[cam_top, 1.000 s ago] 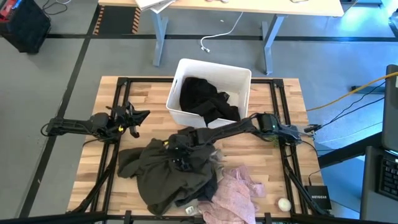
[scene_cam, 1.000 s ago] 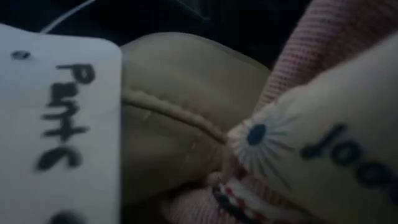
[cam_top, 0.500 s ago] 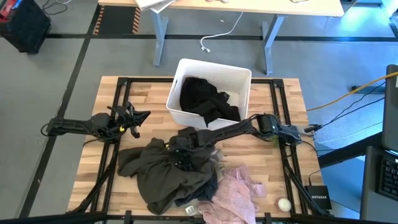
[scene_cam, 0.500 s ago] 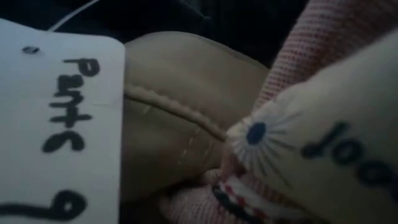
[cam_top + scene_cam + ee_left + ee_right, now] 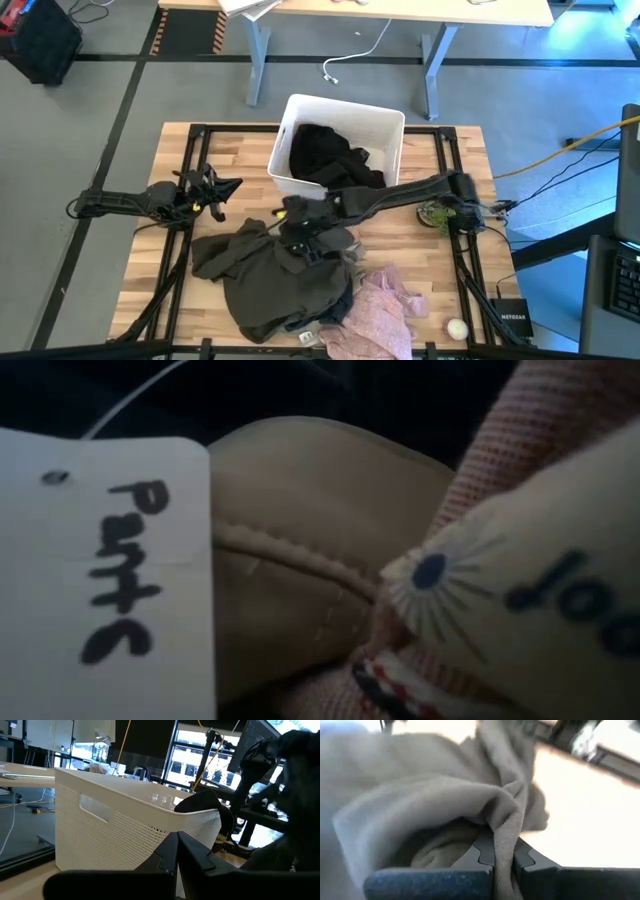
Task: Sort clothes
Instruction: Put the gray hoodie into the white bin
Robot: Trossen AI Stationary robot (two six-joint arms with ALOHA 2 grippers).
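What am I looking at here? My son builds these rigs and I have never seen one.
Two dark robot arms work at a wooden table, filmed from overhead, from table height, and from each wrist. A white rectangular plastic bin holds a black garment. In front lie a large olive-green garment and a pale pink garment. The right gripper reaches into the pile; its wrist camera shows it shut on a fold of olive-green cloth. The left gripper waits, shut, at the table's left.

Right arm stretched from frame right to centre, right gripper (image 5: 303, 232) clamped on fabric fold, left arm parked mid-left, left gripper (image 5: 228, 187) fingers together
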